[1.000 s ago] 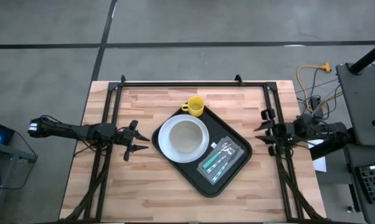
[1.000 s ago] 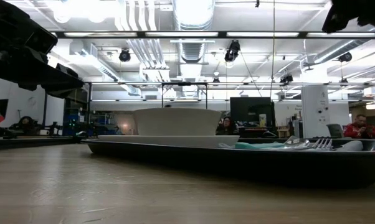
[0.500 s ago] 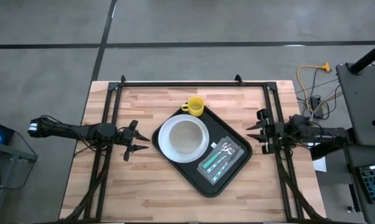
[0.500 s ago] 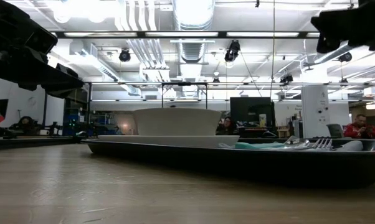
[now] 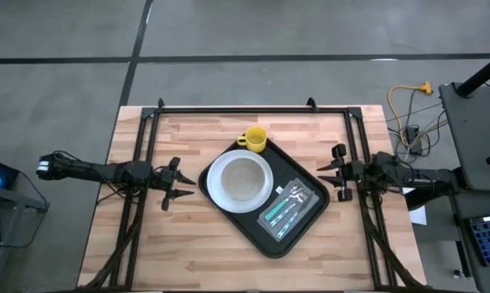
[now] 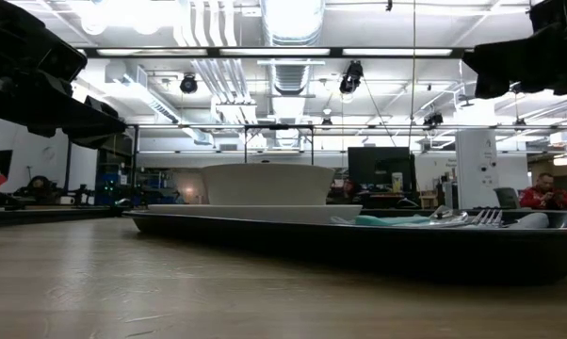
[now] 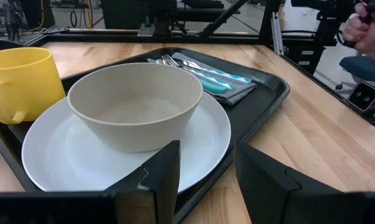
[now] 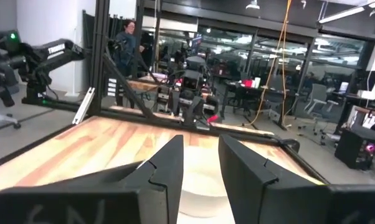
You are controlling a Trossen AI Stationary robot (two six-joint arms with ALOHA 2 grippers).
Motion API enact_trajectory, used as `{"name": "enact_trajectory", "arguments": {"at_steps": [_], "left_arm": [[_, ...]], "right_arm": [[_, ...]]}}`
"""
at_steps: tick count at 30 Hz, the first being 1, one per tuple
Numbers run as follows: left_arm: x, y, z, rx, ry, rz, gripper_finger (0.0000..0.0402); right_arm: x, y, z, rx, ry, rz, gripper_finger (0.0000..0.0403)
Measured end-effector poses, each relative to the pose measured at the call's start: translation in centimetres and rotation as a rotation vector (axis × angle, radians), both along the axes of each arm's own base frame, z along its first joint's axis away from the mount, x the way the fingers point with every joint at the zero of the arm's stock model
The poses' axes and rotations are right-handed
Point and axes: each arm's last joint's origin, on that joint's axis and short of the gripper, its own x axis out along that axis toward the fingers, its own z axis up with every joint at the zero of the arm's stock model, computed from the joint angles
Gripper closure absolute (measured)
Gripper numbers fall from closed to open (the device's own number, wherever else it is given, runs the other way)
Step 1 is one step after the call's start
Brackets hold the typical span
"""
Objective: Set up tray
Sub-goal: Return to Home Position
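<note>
Evidently the tray [image 5: 255, 228] lay fully set on the table [image 5: 147, 244]: cutlery [image 5: 282, 210] on a napkin [image 5: 304, 194] at its near end, a plate [image 5: 214, 183] with a bowl [image 5: 243, 177] at its middle, a yellow mug [image 5: 255, 139] at its far corner. Beside the tray's left and right edges hung the left gripper [image 5: 180, 183] and the right gripper [image 5: 330, 172], fingers spread and empty. I judged the right arm's approach to be in hand, calling only for it to come down and inward, the left arm still, without nudging the tray.
</note>
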Motion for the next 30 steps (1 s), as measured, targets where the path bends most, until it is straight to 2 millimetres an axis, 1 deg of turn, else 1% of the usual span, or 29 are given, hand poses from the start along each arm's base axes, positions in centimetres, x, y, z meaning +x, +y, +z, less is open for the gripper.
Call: {"name": "enact_trajectory", "arguments": {"at_steps": [7,10,12,16,19,26,30], "left_arm": [[0.0,0.0,0.0,0.0,-0.001,0.0,0.0266],[0.0,0.0,0.0,0.0,-0.001,0.0,0.0266],[0.0,0.0,0.0,0.0,0.0,0.0,0.0266],[0.0,0.0,0.0,0.0,-0.001,0.0,0.0266],[0.0,0.0,0.0,0.0,0.0,0.0,0.0266],[0.0,0.0,0.0,0.0,-0.001,0.0,0.0266],[0.0,0.0,0.0,0.0,0.0,0.0,0.0266]], "right_arm": [[0.1,-0.2,-0.8,-0.015,0.082,-0.026,0.0314],[0.1,-0.5,-1.0,-0.024,0.102,-0.063,0.0313],[0.1,-0.6,-1.1,-0.04,0.111,-0.1,0.0311],[0.2,-1.0,-1.3,-0.046,0.138,-0.23,0.0307],[0.2,-1.2,-1.3,-0.076,0.148,-0.279,0.0305],[0.4,-1.2,-1.6,-0.178,0.188,-0.282,0.0309],[0.5,-1.2,-1.7,-0.189,0.199,-0.281,0.0317]]}}
